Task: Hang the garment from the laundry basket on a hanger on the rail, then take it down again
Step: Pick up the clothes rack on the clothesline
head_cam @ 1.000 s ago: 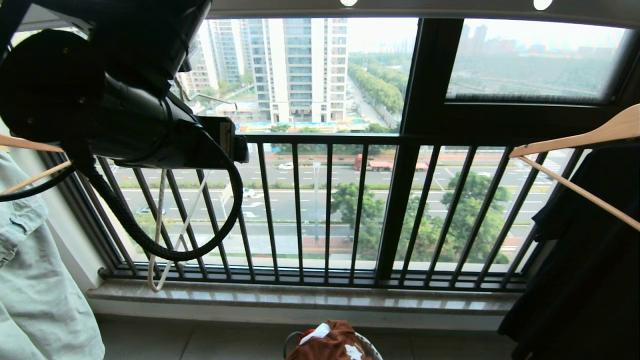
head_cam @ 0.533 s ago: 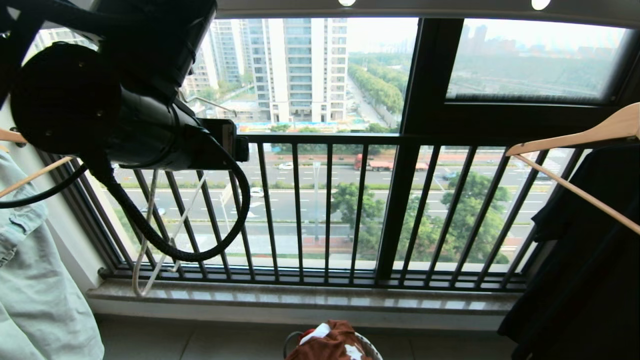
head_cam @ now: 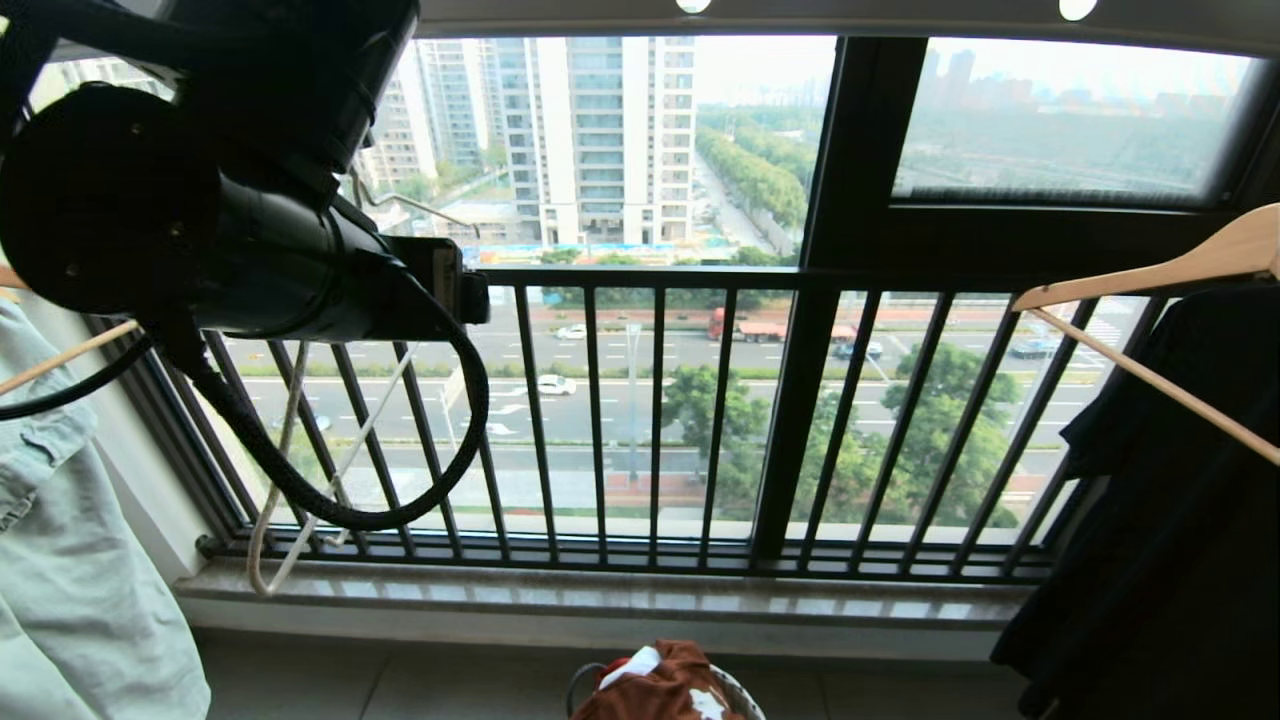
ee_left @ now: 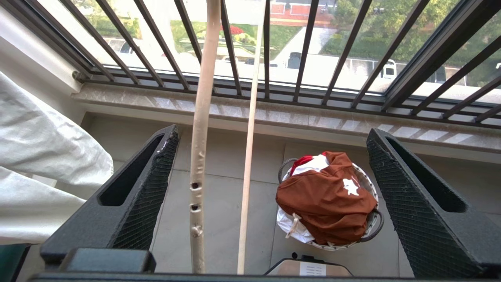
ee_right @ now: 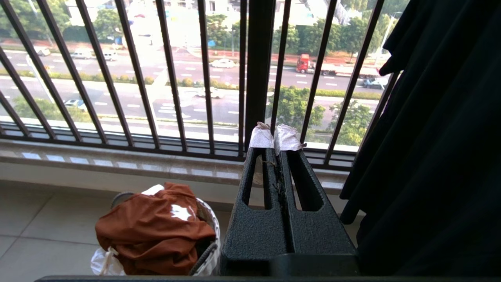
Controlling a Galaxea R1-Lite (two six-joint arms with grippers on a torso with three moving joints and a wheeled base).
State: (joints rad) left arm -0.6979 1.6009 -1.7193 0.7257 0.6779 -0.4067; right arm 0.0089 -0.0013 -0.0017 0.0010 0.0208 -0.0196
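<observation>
Balcony railing (head_cam: 650,420) behind | L gripper (ee_left: 270,188) apart, hanger (ee_left: 201,137) between, seemingly untouched | R gripper (ee_right: 274,139) together

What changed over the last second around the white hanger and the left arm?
The lower end of the hanger swung leftward against the balcony bars, while the raised left arm shifted only slightly. The left gripper stayed wide open with the hanger's wires between its fingers, gripping nothing. The garment still lies in the laundry basket, and the right gripper remained shut.

Daylit balcony: black railing (head_cam: 650,420) before a wide window (head_cam: 1060,120), marble sill (head_cam: 600,598), grey tiled floor (head_cam: 400,685)
</observation>
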